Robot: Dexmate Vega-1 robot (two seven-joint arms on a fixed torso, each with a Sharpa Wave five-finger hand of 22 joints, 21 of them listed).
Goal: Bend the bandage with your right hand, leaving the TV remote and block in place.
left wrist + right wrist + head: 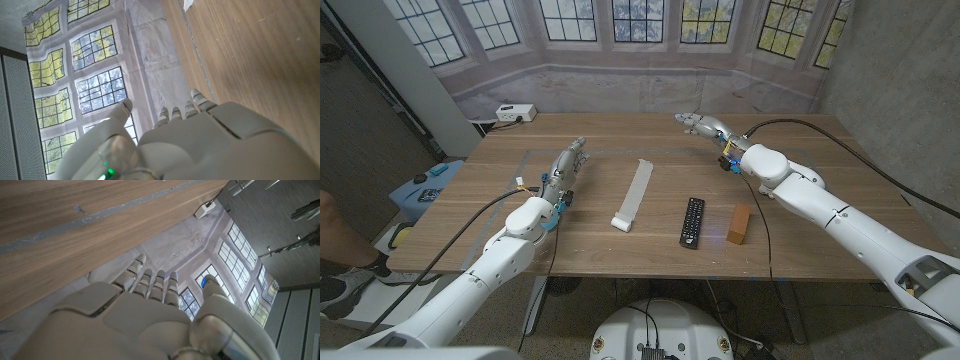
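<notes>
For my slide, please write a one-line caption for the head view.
White bandage, TV remote and block lie in a row on the table; right hand hovers far off.

a wooden table [800, 250] carries three things in a row toward its near edge. a long white bandage [632, 194] lies left of middle, running near to far, its near end folded. right of it lies a black tv remote [692, 221], then an orange-brown block [738, 224] just beside.
</notes>
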